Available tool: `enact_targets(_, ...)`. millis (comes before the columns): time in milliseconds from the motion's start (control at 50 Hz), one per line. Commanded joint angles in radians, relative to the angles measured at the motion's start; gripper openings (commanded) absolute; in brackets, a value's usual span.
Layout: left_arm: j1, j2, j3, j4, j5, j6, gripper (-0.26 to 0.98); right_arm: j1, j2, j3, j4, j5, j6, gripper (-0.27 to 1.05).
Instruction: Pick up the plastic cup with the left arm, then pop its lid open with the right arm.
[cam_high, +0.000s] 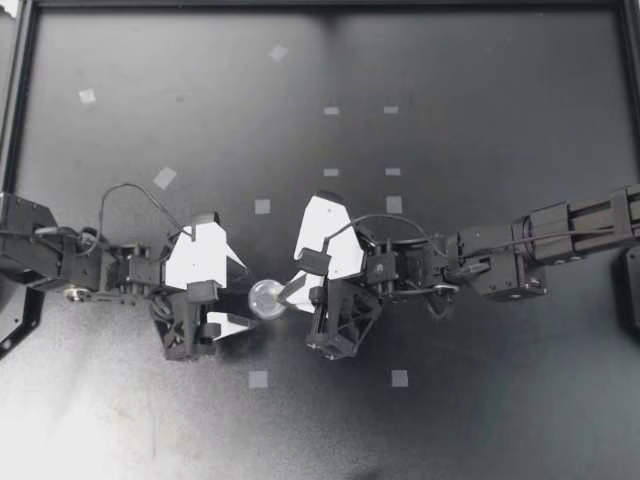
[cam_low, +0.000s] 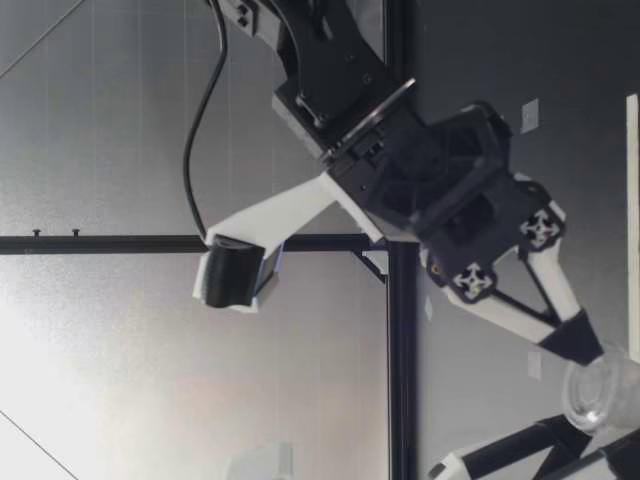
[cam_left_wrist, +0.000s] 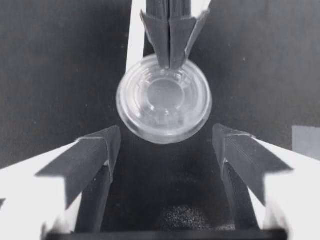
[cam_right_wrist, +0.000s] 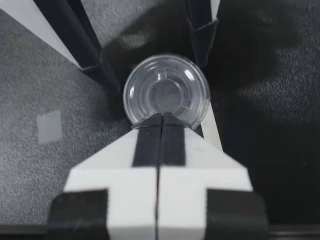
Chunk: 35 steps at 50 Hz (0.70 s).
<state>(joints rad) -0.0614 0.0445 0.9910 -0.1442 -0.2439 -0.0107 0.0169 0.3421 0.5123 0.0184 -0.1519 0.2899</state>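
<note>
Because my right gripper (cam_high: 290, 292) pinches the clear plastic cup (cam_high: 266, 298) by only a sliver of rim, its fingers nearly together, the cup could twist loose or buckle if bumped off-centre. It hangs at three o'clock from my left gripper (cam_high: 240, 295), which is spread wide and empty.

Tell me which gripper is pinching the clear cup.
My right gripper: its fingers are closed on the clear cup at its rim, while my left gripper stands wide open.
</note>
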Motion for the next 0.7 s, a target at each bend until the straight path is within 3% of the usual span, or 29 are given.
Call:
enact_targets(0, -0.002, -0.008, -0.015, 0.002, -0.012, 0.002, 0.62, -0.006, -0.02, -0.017, -0.002, 0.003, 0.0, -0.06)
enact_targets(680, -0.002, 0.012, -0.066, 0.002, 0.021, 0.0, 0.62, 0.0, 0.002, -0.015, -0.002, 0.002, 0.006, -0.06)
